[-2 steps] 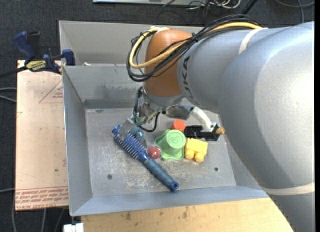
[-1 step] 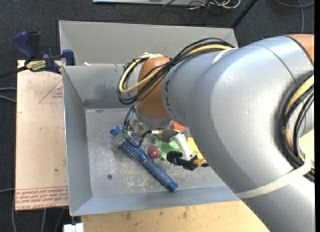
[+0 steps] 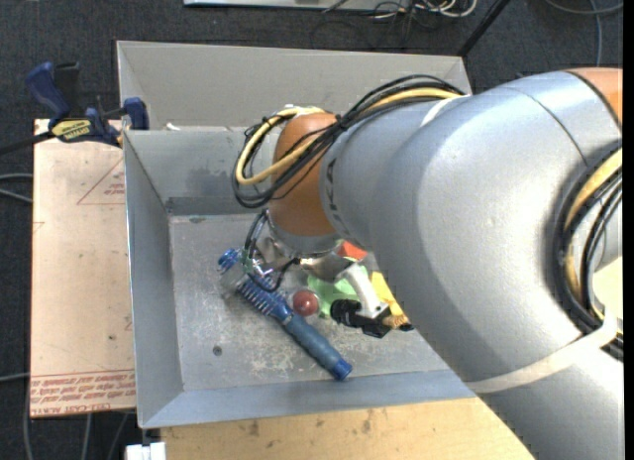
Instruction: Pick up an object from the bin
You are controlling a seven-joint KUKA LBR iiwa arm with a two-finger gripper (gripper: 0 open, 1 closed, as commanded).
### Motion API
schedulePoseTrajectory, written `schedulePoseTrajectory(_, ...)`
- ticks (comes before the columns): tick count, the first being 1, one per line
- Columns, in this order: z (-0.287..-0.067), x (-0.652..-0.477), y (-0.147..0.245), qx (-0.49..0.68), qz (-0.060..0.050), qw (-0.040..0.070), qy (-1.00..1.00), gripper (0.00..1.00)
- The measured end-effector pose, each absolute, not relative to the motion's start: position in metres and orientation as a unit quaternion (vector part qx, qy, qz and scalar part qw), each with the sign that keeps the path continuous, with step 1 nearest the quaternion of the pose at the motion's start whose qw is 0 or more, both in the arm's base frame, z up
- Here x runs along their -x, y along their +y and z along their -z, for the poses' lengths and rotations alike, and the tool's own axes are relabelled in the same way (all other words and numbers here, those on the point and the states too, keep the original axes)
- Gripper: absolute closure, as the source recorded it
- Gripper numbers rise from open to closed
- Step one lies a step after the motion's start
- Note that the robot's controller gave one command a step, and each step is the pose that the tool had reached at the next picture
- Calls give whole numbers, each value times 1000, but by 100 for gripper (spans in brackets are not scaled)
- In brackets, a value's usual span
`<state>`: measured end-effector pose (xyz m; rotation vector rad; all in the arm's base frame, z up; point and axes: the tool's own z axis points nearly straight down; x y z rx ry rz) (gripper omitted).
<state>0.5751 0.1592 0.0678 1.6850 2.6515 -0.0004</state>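
Observation:
My gripper is low in the bin's middle, just under the orange wrist cover. It stands over the bristle end of a blue brush, which lies diagonally with its handle pointing to the bin's front right. A small blue piece shows just left of the gripper. A dark red ball rests against the brush, right of its head.
Right of the ball lies a small heap: a green item, a white piece, a black part and something yellow. The big grey arm covers the bin's right side.

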Motion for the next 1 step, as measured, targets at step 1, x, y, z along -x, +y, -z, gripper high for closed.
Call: schedulePoseTrajectory(1,-69,-576,159,-536,-1,2,844,100)
